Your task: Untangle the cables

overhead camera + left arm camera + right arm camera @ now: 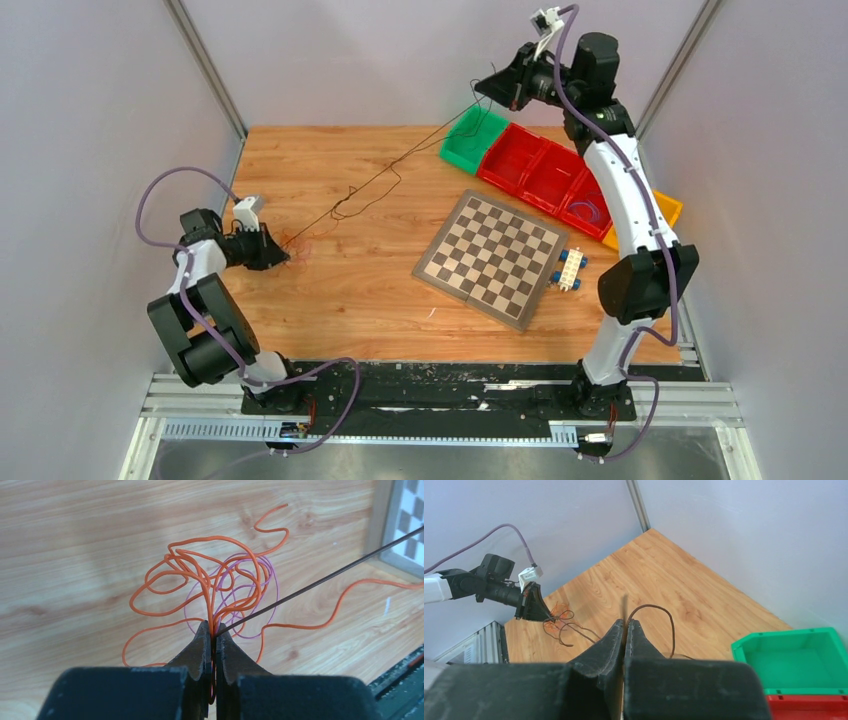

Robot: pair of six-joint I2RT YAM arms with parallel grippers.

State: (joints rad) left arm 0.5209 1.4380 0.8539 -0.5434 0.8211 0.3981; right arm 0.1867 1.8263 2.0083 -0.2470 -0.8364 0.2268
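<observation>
The cables are a small tangle of thin orange wires point(200, 575) with a thin purple strand point(270, 575) and one dark strand point(325, 578). My left gripper point(214, 628) is shut on the tangle's base, low over the wood at the left point(284, 256). The dark strand point(400, 165) runs taut across the table up to my right gripper point(492, 92), which is raised at the back near the green bin. In the right wrist view that gripper point(625, 624) is shut on the dark strand, whose free end loops point(663, 611) beside the fingers. The tangle point(555, 616) shows far off.
A checkerboard point(490, 258) lies right of centre with a white and blue block point(568, 270) by its right edge. A green bin point(472, 140), red bins point(540, 170) and an orange bin point(668, 210) line the back right. Grey walls enclose the table.
</observation>
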